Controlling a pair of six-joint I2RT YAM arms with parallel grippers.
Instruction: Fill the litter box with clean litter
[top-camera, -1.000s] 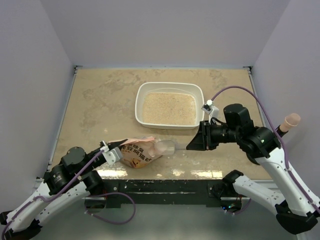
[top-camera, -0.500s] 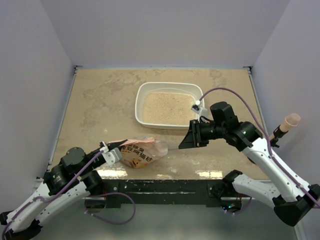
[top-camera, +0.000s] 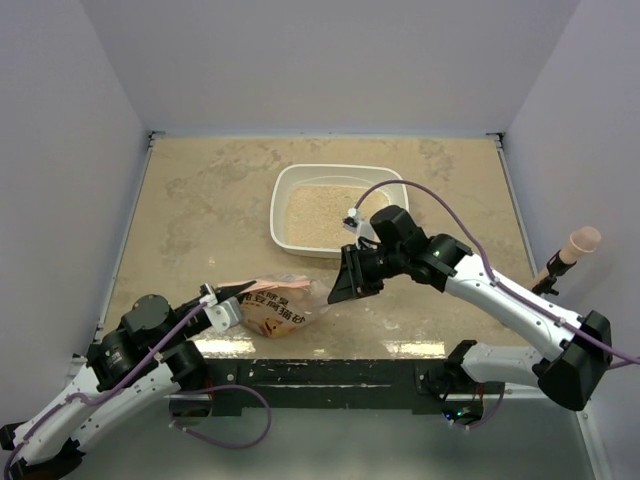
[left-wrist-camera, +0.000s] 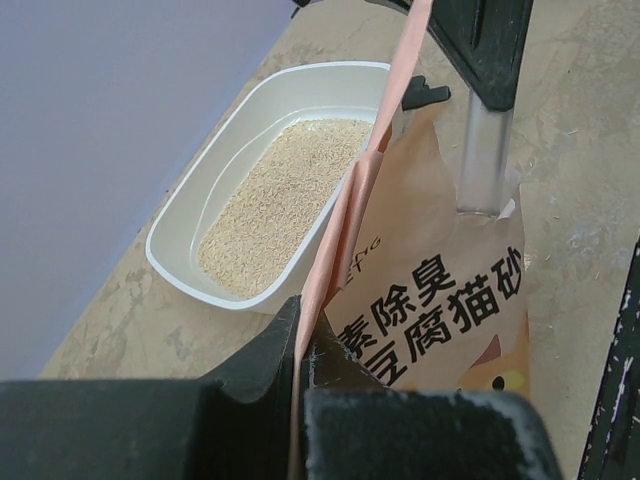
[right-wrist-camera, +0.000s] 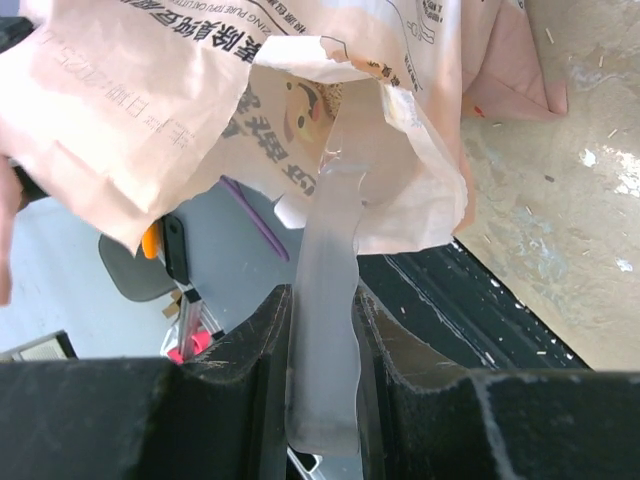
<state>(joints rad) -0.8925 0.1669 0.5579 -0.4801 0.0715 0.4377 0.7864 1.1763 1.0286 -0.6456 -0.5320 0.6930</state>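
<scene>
Near edge (top-camera: 400, 348), left pincer (top-camera: 225, 292) grips bag, right pincer (top-camera: 335, 292) grips clear scoop.

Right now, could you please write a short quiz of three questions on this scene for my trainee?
1. True or false: the white shallow plastic litter box holds pale beige litter granules.
2. The left tool is shut on: A the box rim; B the flat edge of the orange-pink printed bag; C nothing.
3. Fill in: the right tool grips a translucent plastic scoop reaching into the ____.
Key: 1 true; 2 B; 3 bag.
</scene>
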